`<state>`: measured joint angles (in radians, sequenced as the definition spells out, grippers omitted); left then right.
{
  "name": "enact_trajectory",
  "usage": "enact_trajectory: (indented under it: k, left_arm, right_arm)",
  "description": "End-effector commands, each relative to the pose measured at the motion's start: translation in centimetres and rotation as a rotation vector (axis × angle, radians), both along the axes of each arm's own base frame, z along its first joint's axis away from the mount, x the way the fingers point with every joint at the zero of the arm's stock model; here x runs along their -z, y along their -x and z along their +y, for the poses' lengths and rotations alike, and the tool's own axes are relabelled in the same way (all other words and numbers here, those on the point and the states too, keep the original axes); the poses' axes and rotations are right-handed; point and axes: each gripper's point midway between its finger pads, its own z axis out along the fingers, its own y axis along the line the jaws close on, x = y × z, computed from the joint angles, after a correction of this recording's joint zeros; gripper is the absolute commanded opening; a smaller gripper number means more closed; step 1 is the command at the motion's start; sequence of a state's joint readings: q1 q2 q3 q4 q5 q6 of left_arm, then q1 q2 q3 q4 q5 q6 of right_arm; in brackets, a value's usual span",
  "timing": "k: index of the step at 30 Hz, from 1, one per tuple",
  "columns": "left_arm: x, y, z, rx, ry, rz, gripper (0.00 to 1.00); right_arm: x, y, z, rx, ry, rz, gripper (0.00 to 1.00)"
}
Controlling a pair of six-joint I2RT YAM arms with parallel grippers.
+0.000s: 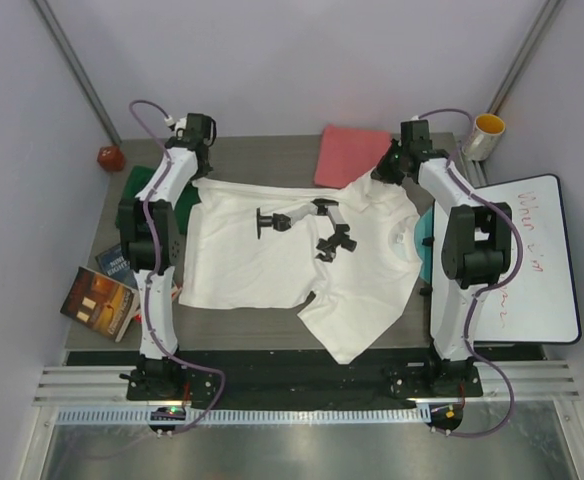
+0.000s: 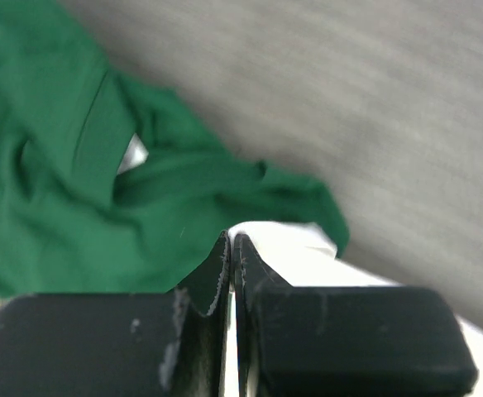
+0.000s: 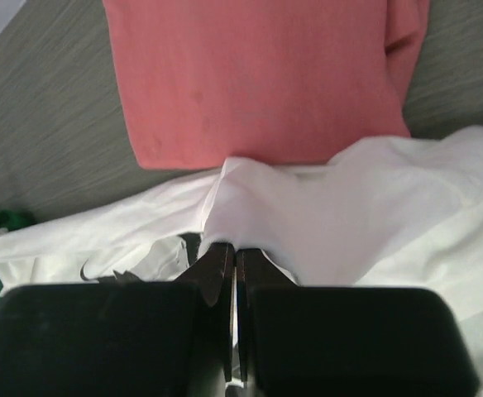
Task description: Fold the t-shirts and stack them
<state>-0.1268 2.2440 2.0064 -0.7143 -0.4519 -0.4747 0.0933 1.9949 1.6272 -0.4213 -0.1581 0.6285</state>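
Folding step: your left hand (image 2: pixel 231 241) and right hand (image 3: pixel 231 250) pinch the white t-shirt (image 1: pixel 252 265) at its far edge; next, you should probably draw both evenly nearer.

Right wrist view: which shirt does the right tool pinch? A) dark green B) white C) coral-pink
B: the shut right tool has a fold of the white t-shirt bunched at its tips; the coral-pink t-shirt lies flat beyond.
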Motion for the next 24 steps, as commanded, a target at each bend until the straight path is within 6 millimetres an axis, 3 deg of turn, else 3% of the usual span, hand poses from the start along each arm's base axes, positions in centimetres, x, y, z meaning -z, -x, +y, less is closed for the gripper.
enact_trajectory:
  k: [1, 2, 4, 10, 12, 15, 16, 18, 22, 23, 24]
  left_arm:
    - [-0.7, -3.0, 0.4, 0.004, 0.016, -0.064, 0.0]
    - [-0.5, -3.5, 0.4, 0.006, 0.023, -0.068, 0.0]
    - [0.5, -4.4, 0.5, 0.007, 0.045, -0.067, 0.0]
    - [3.3, -6.6, 0.5, 0.02, 0.116, -0.079, 0.0]
    - [6.0, -6.3, 0.6, 0.023, 0.142, -0.022, 0.0]
    - [5.2, -7.8, 0.3, 0.039, 0.201, -0.079, 0.0]
    - [4.8, -7.9, 0.3, 0.04, 0.201, -0.085, 0.0]
    - [4.1, -7.6, 0.5, 0.037, 0.215, -0.08, 0.0]
    - [3.0, -7.1, 0.4, 0.041, 0.241, -0.084, 0.0]
    - [2.7, -7.1, 0.4, 0.043, 0.252, -0.09, 0.0]
    - [2.7, -7.2, 0.4, 0.045, 0.261, -0.092, 0.0]
  right_arm:
    - [-3.3, -4.4, -1.5, 0.049, 0.045, -0.152, 0.01]
    - [-2.3, -4.9, -1.5, 0.051, 0.046, -0.136, 0.01]
    - [-2.5, -5.8, -2.3, 0.074, 0.052, -0.145, 0.01]
    - [-0.2, -8.0, -5.8, 0.161, 0.07, -0.121, 0.01]
    - [1.8, -8.5, -6.1, 0.168, 0.071, -0.093, 0.01]
    - [2.2, -9.6, -5.8, 0.164, 0.054, -0.099, 0.01]
    - [3.1, -9.7, -5.7, 0.164, 0.051, -0.083, 0.01]
    - [3.1, -9.8, -5.7, 0.165, 0.043, -0.085, 0.01]
    - [2.0, -10.5, -5.8, 0.172, 0.046, -0.127, 0.01]
    - [1.7, -10.9, -7.4, 0.197, 0.038, -0.137, 0.01]
    - [0.9, -11.5, -7.4, 0.2, 0.025, -0.162, 0.01]
